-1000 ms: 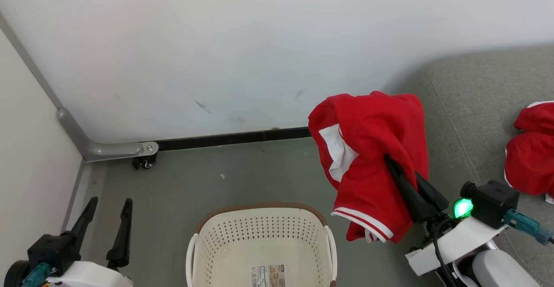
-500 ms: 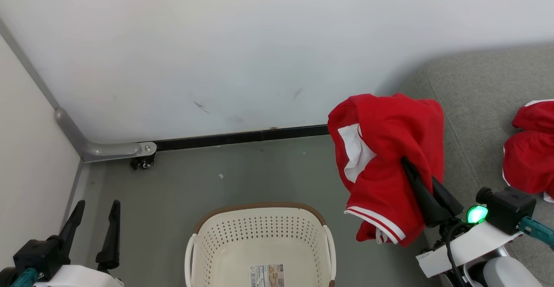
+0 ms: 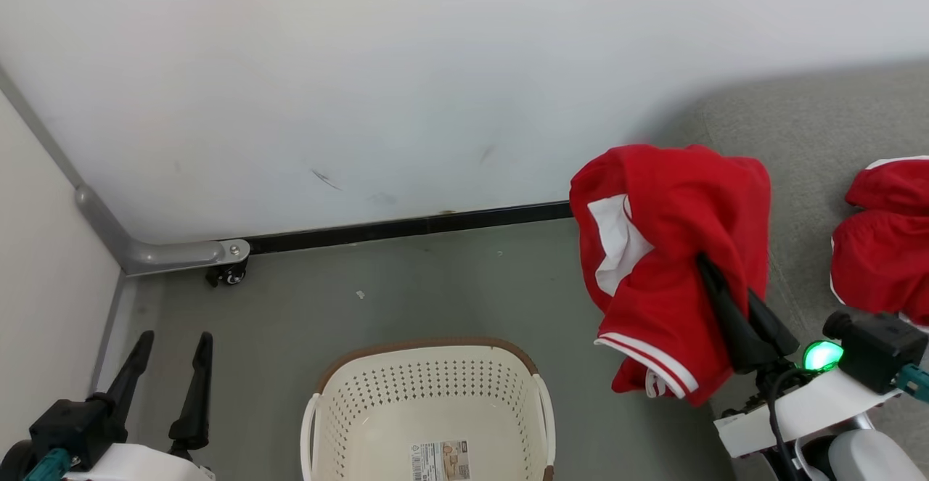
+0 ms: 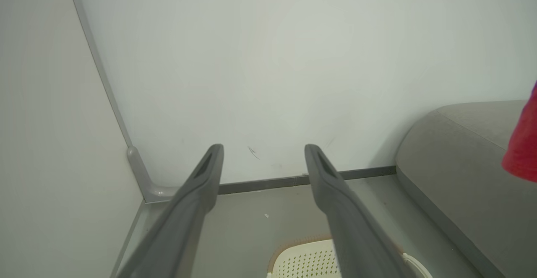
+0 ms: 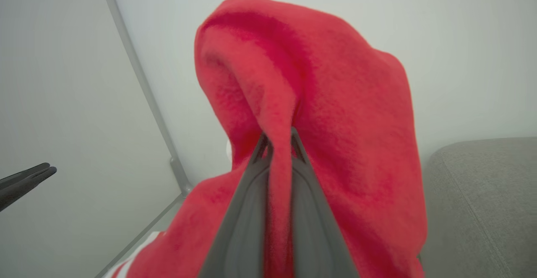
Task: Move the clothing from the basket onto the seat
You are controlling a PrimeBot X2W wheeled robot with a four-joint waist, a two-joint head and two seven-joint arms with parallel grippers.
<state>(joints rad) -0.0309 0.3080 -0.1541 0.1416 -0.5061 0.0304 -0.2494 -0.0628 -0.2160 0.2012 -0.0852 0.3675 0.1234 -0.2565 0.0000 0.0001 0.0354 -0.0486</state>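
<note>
Right gripper (image 5: 277,141) clamped on a fold of soft red garment with white trim (image 3: 675,249), held high at grey fabric sofa (image 3: 820,118) left edge, likely to clear it. Second red garment (image 3: 878,249) lies on sofa. Cream perforated plastic basket (image 3: 428,344) holds no clothing. Left gripper (image 3: 176,337) fingers apart, idle.

Soft matt red cloth with a faintly fuzzy nap in the held garment (image 3: 675,249); smoother white panels and thin white stripe trim at its hem. Same matt red cloth in the second garment (image 3: 874,249). Coarse grey woven upholstery, matt and textured, on the seat (image 3: 835,118). Smooth cream plastic with a slight sheen in the perforated basket (image 3: 428,387); brown rim band; printed paper label (image 3: 439,461) inside. Matt dark grey fingers, plastic or rubber by the look, on the left gripper (image 3: 174,339) and right gripper (image 5: 279,140). Dull, smooth grey floor (image 3: 435,285). Smooth pale wall (image 3: 363,67), lightly scuffed. Satin grey metal bracket (image 3: 174,255); glossy black skirting strip (image 3: 406,225).
</note>
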